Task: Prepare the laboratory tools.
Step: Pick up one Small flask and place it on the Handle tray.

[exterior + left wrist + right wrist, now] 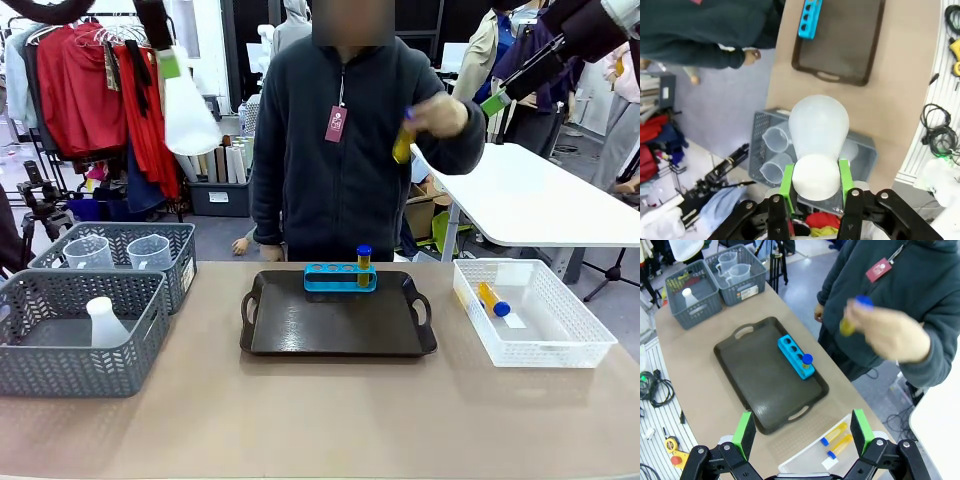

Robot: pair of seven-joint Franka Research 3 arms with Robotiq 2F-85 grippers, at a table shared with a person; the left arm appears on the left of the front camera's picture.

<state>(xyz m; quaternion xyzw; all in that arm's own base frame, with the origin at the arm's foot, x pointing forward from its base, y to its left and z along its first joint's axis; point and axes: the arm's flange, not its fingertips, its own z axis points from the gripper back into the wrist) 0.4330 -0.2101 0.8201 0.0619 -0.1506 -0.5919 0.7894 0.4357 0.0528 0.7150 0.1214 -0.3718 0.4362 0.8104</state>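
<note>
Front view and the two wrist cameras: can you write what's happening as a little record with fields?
Left gripper: shut on a white conical flask, held high on the robot's left
Right gripper: open, empty, up high
Person's hand: holding a blue-capped tube
Blue rack: on the dark tray, one tube in its end hole
White basket: two more tubes
Grey baskets: a second flask, two clear beakers

The person's hand (441,114) and its tube (402,145) are motion-blurred.
</note>
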